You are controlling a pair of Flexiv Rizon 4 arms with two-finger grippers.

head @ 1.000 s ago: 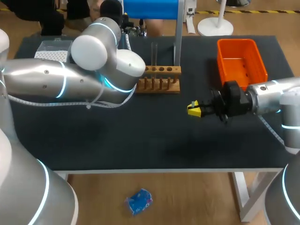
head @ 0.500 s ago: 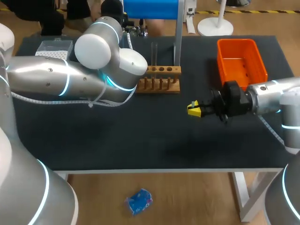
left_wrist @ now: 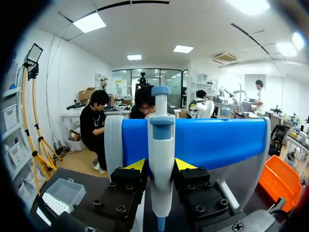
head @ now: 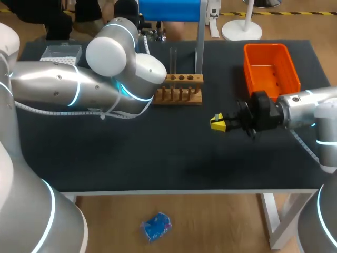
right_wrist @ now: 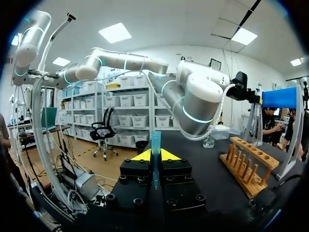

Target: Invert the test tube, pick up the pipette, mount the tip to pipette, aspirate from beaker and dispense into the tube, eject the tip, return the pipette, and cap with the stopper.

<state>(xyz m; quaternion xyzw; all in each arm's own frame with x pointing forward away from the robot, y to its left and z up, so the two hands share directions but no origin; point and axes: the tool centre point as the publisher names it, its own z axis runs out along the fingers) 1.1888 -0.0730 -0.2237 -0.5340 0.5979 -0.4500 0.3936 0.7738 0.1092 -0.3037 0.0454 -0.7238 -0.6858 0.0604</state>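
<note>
Our left jaws are closed on the smooth white pipette (left_wrist: pixel 161 154), which stands upright just before the blue bar of its stand (left_wrist: pixel 217 142). Our right jaws pinch a clear blue tapered tip (right_wrist: pixel 155 145), held upright over the matte dark surface (head: pixel 158 158). It is well apart from the pegged wooden rack (head: pixel 179 89), the orange plastic bin (head: pixel 271 68) and the near edge.

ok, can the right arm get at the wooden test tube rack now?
Probably yes: only bare black table lies between the right gripper and the wooden rack. The left arm crowds the rack's far end, and the right gripper is shut on a blue pipette tip.
</note>
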